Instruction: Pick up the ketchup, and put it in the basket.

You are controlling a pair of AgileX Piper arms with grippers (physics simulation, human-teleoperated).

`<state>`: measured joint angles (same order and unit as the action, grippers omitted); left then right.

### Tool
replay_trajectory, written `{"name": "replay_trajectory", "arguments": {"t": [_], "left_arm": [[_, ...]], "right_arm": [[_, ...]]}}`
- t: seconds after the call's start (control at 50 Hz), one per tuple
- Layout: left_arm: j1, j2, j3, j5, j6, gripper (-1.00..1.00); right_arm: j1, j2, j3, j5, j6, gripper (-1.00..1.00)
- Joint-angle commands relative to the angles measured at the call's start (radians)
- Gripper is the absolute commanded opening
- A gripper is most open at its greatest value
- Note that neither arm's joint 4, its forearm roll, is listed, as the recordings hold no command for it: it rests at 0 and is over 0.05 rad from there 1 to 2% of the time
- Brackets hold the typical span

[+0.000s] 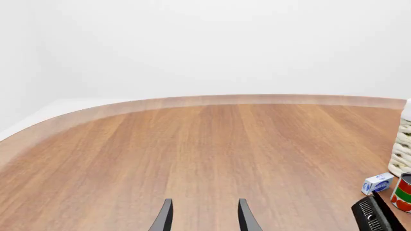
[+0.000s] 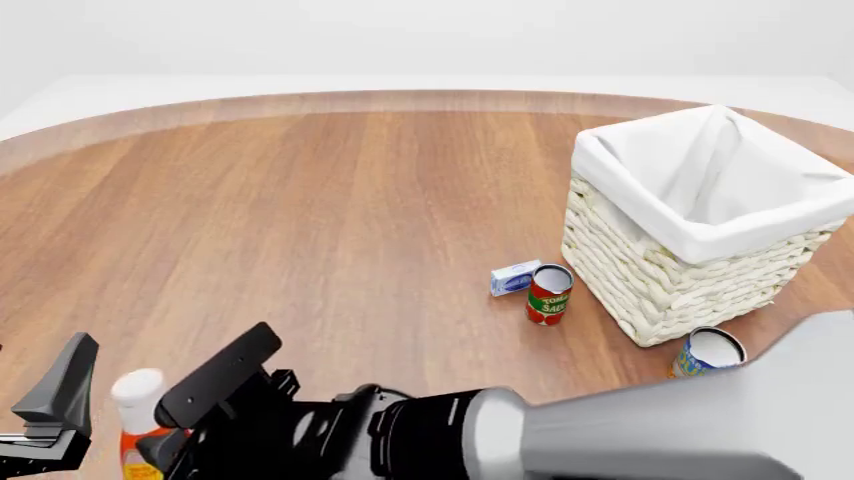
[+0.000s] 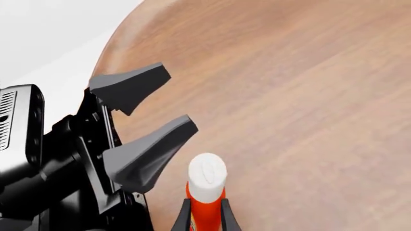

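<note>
The ketchup (image 2: 139,400), an orange-red bottle with a white cap, stands at the table's near left corner. In the right wrist view the ketchup (image 3: 206,192) sits between my right gripper's fingers (image 3: 184,217), which press its sides. My right gripper (image 2: 158,440) reaches across from the right and is shut on the bottle. My left gripper (image 2: 40,420) is open and empty just left of the bottle; it also shows in the left wrist view (image 1: 204,217) and the right wrist view (image 3: 174,98). The basket (image 2: 667,270), cream wicker with white lining, stands at the right.
A red-and-green tomato sauce can (image 2: 549,294) and a small white-blue box (image 2: 514,277) lie just left of the basket. A blue-yellow can (image 2: 707,353) stands at the basket's near corner. The right arm's silver link (image 2: 641,430) spans the near edge.
</note>
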<state>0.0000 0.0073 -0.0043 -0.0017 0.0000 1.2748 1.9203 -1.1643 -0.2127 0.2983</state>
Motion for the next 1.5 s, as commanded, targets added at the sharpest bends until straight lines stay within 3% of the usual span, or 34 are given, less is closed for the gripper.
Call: {"name": "replay_trajectory", "arguments": {"t": [0.02,0.52,1.5], "left_arm": [[0.0,0.0,0.0,0.0,0.0,1.0],[0.0,0.0,0.0,0.0,0.0,1.0],[0.0,0.0,0.0,0.0,0.0,1.0]], "right_arm": [[-0.02,-0.034,0.008,-0.004,0.012,-1.0],[-0.108,-0.102,0.012,0.018,-0.001,-1.0],[-0.398,-0.329,0.055,-0.003,-0.004,-1.0]]}}
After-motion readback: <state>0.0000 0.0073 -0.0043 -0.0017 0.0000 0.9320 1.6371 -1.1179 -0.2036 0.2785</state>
